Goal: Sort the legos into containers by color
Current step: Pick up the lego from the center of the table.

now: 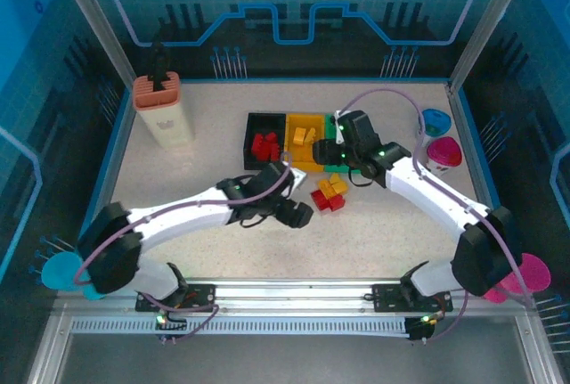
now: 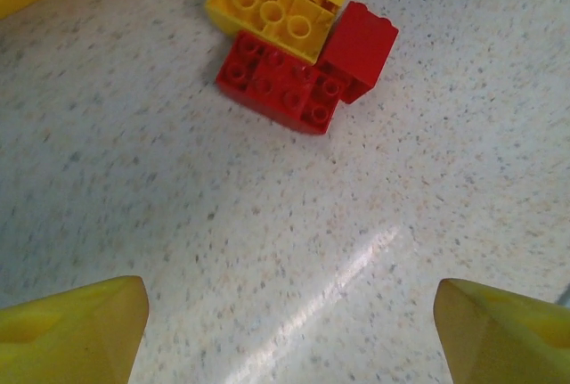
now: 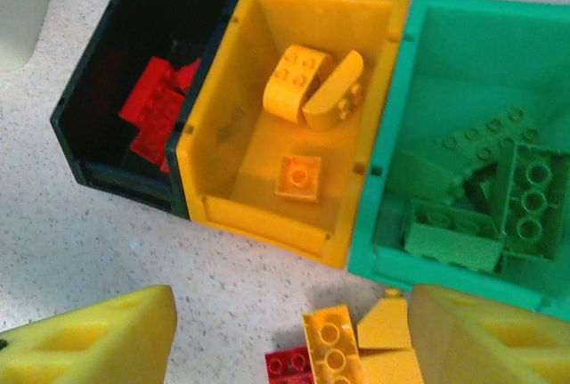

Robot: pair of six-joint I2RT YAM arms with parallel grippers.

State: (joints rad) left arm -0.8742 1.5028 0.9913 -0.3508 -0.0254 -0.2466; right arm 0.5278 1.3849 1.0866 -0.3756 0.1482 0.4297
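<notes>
Three bins stand in a row at the back: black (image 3: 89, 148), yellow (image 3: 267, 219) and green (image 3: 383, 250). Red legos (image 3: 156, 112) lie in the black bin, yellow legos (image 3: 298, 85) in the yellow one, green legos (image 3: 499, 206) in the green one. A small loose pile (image 1: 329, 192) of red and yellow legos sits on the table in front of the bins. My right gripper (image 3: 292, 322) hovers open over the yellow and green bins. My left gripper (image 2: 289, 330) is open, empty, just short of a red brick (image 2: 280, 83).
A tall beige box with a salmon top (image 1: 163, 110) stands at the back left. A blue cup (image 1: 435, 121) and a pink cup (image 1: 443, 151) sit at the back right. A blue rim (image 1: 120, 148) borders the speckled table.
</notes>
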